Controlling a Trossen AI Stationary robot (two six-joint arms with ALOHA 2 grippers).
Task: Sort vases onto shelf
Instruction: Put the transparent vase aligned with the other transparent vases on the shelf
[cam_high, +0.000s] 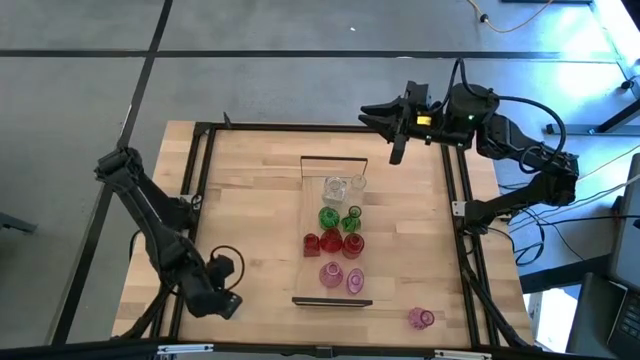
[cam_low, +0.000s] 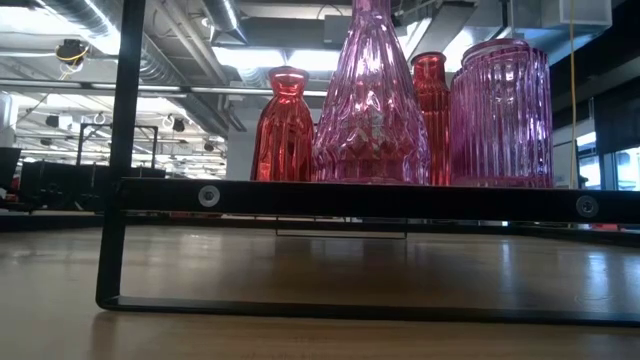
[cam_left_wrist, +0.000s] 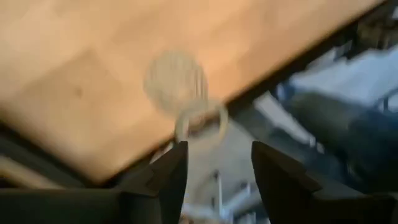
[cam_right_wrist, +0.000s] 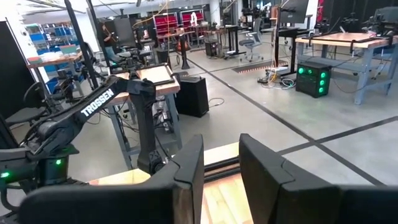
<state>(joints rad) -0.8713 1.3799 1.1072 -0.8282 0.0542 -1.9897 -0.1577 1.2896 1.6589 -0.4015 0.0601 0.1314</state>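
The shelf (cam_high: 318, 262) lies along the table's middle, with a thin dark frame at each short end. Standing on it from far to near are two clear vases (cam_high: 335, 188), two green vases (cam_high: 328, 217), three red vases (cam_high: 331, 241) and two pink vases (cam_high: 331, 275). The low view shows the pink vases (cam_low: 372, 100) and red vases (cam_low: 283, 125) behind the near frame (cam_low: 360, 198). Another pink vase (cam_high: 421, 318) lies on its side on the table. My left gripper (cam_left_wrist: 217, 155) is open just short of a clear vase (cam_left_wrist: 177, 81) lying on its side. My right gripper (cam_right_wrist: 221, 168) is open, raised over the far edge.
A black metal rail (cam_high: 190, 205) runs along the table's left side, close to the lying clear vase and my left gripper (cam_high: 224, 276). A matching rail (cam_high: 462, 215) runs along the right side. Bare wood lies on both sides of the shelf.
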